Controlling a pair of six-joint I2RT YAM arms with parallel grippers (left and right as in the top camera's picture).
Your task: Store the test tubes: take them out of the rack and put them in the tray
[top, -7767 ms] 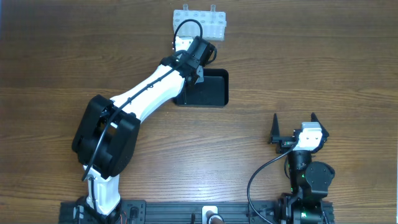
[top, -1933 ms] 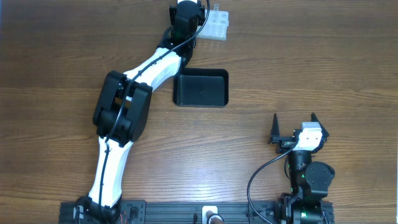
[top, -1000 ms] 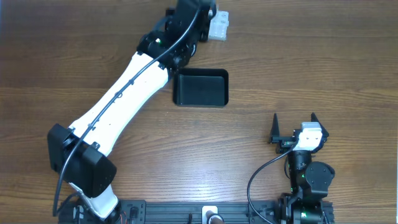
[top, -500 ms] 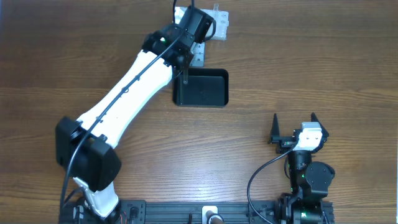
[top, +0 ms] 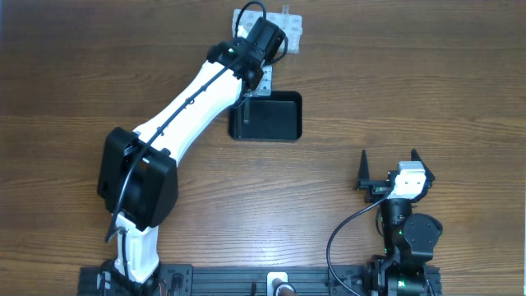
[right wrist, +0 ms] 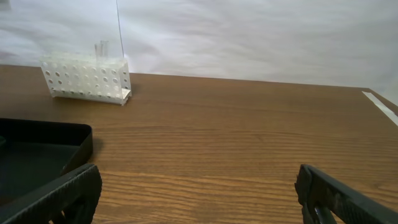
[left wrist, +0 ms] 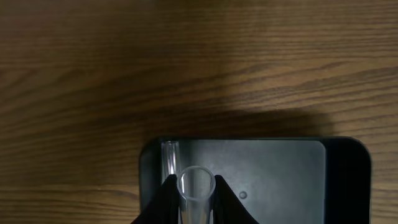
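Observation:
My left gripper (top: 250,92) hangs over the left end of the black tray (top: 279,119), shut on a clear test tube (left wrist: 196,185) whose open mouth faces the wrist camera. A second clear tube (left wrist: 169,158) lies inside the tray (left wrist: 280,180) along its left wall. Just beyond the tray, at the table's far edge, stands the white perforated rack (top: 275,31). In the right wrist view the rack (right wrist: 87,78) holds at least one upright tube (right wrist: 101,48). My right gripper (top: 388,171) sits near its base, open with nothing between its fingers.
The left arm stretches diagonally from the bottom left up to the tray. Bare wooden tabletop surrounds the tray and rack. A white backdrop rises behind the table's far edge.
The left gripper came away from the rack with a test tube and moved down to the tray's left end. The right arm has not moved.

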